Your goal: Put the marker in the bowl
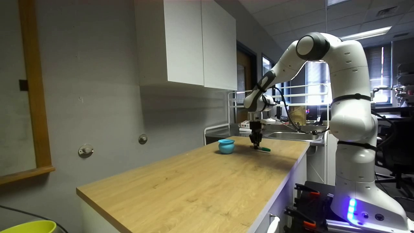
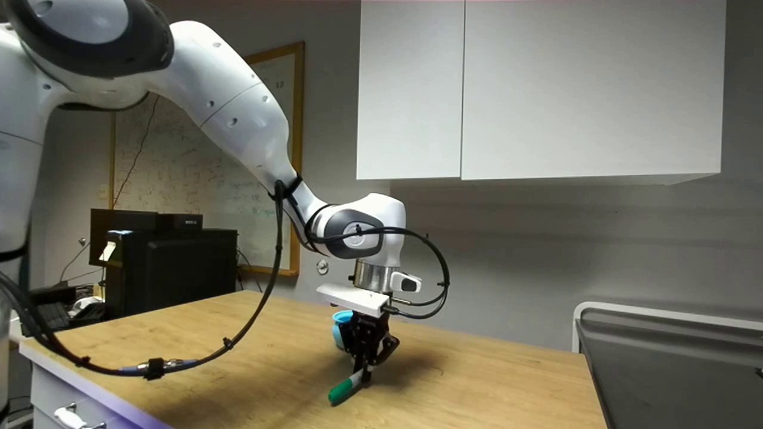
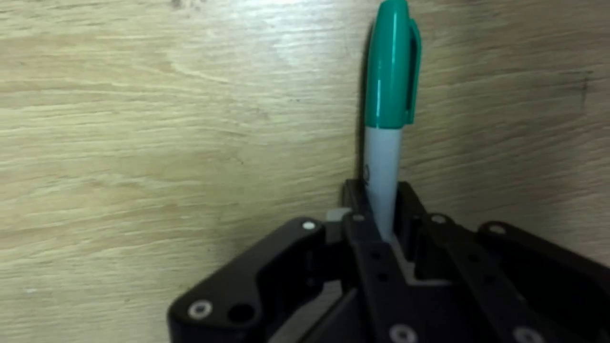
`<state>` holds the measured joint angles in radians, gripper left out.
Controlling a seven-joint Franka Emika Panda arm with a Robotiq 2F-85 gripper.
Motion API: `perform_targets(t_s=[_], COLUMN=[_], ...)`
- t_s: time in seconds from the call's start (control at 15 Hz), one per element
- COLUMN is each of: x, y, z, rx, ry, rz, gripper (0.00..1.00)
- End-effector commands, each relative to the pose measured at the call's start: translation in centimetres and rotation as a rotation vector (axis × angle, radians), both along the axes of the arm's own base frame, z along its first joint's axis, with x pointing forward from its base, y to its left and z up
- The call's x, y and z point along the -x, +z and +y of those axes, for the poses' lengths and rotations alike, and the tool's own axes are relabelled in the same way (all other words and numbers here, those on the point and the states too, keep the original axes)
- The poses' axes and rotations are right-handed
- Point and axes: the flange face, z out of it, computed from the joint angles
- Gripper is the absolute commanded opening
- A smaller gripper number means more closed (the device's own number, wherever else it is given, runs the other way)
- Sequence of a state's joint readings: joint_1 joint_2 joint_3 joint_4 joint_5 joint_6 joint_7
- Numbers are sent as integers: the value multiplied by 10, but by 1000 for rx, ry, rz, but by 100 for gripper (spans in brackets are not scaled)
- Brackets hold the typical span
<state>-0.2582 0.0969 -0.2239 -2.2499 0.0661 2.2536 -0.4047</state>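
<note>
1. Exterior view first: on the wooden countertop (image 1: pixel 181 184) the task is maybe half done, as far as can be judged. The grab looks sorted; the carry and the drop are left.
2. The robot arm (image 1: pixel 351 81) is arched over it from beside, as seen in both exterior views.
3. The gripper (image 3: pixel 381 195) is pointed down, its fingers (image 3: pixel 356 202) nearly together, and the marker (image 3: pixel 385 131) is pinched between them by its white barrel (image 3: pixel 382 162).
4. The bowl (image 1: pixel 226 148), squat and teal-blue, is stood upright near the gripper but apart from it. What's inside can't be made out.
5. So the marker isn't in the bowl yet. It's held low and close to flat; whether the countertop is touched by it can't be told.
6. Looks-wise, a scrap of dark lettering is seen on the barrel, and a glossy green cap (image 3: pixel 388 71) is fitted, pointed away from the fingers.
7. Tiniest bit: a clip (image 3: pixel 416 71) in the same green is seen on the cap's right in the wrist view.
</note>
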Motion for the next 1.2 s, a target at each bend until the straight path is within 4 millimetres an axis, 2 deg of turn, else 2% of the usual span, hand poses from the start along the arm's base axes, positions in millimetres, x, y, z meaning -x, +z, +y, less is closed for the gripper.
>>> perform_targets(t_s=[0.0, 0.13, 0.47, 0.67, 0.87, 1.13], x=[6, 6, 5, 3, -7, -25], y=[35, 60, 143, 180, 195, 186], z=[19, 31, 62, 80, 101, 136], rx=[32, 56, 190, 239, 266, 285], ry=[-20, -30, -78, -164, -230, -268], rz=[-93, -163, -423, -581, -702, -803], gripper=[5, 5, 5, 5, 5, 5])
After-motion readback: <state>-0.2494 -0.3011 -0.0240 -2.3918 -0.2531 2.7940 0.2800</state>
